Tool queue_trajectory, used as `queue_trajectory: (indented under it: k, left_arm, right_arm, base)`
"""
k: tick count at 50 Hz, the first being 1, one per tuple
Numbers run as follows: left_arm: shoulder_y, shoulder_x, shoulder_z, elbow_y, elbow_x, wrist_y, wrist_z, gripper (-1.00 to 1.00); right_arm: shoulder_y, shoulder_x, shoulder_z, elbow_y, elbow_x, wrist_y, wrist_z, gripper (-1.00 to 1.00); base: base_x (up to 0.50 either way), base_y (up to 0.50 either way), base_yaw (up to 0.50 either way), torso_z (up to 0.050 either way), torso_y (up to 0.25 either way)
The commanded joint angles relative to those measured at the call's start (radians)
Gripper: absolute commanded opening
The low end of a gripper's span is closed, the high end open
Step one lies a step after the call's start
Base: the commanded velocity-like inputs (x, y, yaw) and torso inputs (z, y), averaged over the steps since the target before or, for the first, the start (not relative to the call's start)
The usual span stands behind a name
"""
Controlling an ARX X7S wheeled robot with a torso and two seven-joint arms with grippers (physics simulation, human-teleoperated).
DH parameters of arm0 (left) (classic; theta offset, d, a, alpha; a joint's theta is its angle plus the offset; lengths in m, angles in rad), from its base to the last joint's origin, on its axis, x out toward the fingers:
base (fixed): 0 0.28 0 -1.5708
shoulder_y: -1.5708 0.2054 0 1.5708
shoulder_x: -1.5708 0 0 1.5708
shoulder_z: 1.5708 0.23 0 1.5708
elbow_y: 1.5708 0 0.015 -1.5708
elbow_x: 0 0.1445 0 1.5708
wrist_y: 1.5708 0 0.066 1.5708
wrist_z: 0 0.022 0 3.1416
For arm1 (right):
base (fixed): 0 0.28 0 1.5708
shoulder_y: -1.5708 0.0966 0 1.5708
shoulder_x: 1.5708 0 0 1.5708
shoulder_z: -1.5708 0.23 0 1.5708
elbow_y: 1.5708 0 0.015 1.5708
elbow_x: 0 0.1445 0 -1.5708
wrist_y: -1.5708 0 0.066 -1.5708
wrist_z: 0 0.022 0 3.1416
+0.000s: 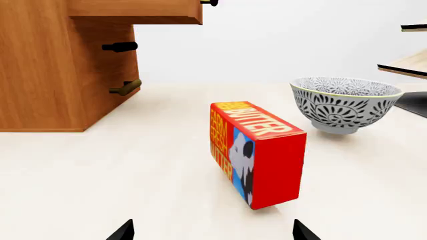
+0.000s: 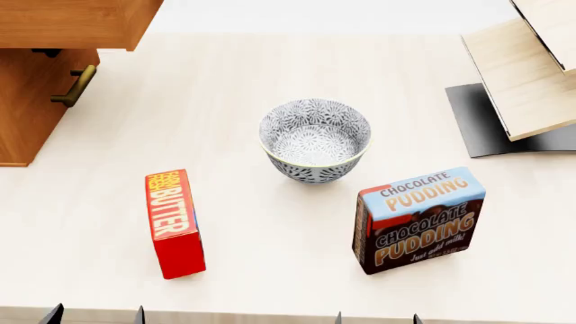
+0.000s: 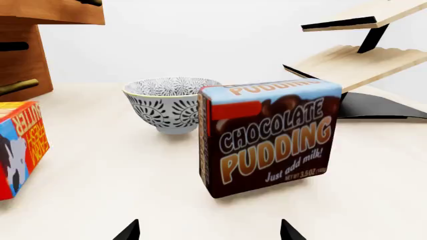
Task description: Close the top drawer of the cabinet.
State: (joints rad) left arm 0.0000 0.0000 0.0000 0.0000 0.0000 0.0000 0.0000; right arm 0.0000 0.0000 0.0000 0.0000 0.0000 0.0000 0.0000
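Note:
The orange-brown cabinet [image 2: 27, 108] stands at the table's far left. Its top drawer [image 2: 72, 23] is pulled out and overhangs the lower drawer front with its brass handle [image 2: 77, 86]. In the left wrist view the top drawer [image 1: 133, 11] juts from the cabinet [image 1: 47, 75], and the end of its handle [image 1: 210, 3] shows. The drawer also shows in the right wrist view [image 3: 47, 11]. My left gripper [image 2: 96, 316] [image 1: 213, 232] and right gripper [image 2: 378, 317] [image 3: 210, 232] are both open and empty at the table's near edge, far from the cabinet.
A red butter box [image 2: 174, 223] lies at the near left, and a chocolate pudding box [image 2: 419, 219] stands at the near right. A patterned bowl [image 2: 315, 140] sits in the middle. A pale slanted rack [image 2: 531, 74] on a dark base stands at the far right.

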Motion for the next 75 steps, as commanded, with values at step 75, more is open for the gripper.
queue_trajectory:
  k: [75]
  left_arm:
    - [-0.013,-0.162,0.189,0.144,-0.004,-0.209,-0.083,1.00]
  right_arm:
    - [0.017,0.122,-0.124,-0.080,0.042,0.083,0.256,1.00]
  base:
    - [0.00,0.00,0.00,0.018,0.000]
